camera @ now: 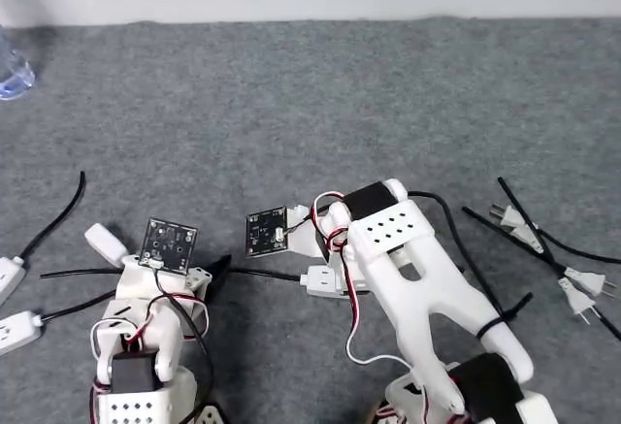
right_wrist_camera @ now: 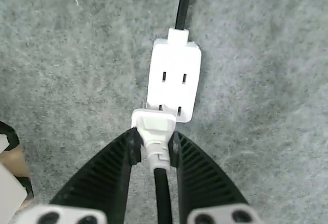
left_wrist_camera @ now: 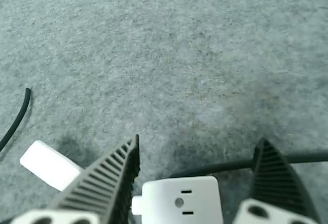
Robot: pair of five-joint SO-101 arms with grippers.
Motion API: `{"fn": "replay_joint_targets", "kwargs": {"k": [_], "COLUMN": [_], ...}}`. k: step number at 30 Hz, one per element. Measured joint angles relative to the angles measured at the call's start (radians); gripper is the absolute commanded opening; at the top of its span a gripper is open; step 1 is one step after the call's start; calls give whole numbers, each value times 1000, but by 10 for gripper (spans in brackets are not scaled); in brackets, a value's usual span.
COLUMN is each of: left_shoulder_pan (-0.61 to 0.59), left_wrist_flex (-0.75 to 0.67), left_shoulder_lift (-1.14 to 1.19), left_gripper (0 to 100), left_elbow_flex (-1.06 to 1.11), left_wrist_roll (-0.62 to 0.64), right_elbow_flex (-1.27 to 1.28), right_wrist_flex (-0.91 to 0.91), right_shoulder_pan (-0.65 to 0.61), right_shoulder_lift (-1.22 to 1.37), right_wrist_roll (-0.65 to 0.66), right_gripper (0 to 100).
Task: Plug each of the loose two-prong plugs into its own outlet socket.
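I see the grey carpeted table point(camera: 388, 94) under both arms. The right gripper point(right_wrist_camera: 154, 141) is pinching a white two-prong plug point(right_wrist_camera: 152, 126) on a black cord. The plug's prongs are off to the left of the nearest slots of a white rectangular outlet block point(right_wrist_camera: 174, 78), not in them. The left gripper point(left_wrist_camera: 200, 144) hangs spread wide around a second white outlet block point(left_wrist_camera: 179, 201). Loose white plugs point(camera: 580, 281) lie well apart from both arms, toward the table's right side.
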Motion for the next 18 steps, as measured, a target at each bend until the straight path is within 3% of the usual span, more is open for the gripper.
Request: {"fn": "replay_joint_targets", "kwargs": {"k": [18], "left_shoulder_pan": [0], "left_wrist_flex": [0], "left_shoulder_lift": [0], "left_gripper": [332], "left_elbow_flex": [0], "left_wrist_roll": [-2], "right_elbow_flex": [-91], "right_wrist_flex": [55], "right_shoulder_pan": [5], "right_shoulder_lift": [0], "right_wrist_roll": [-2], "right_gripper": [8]}}
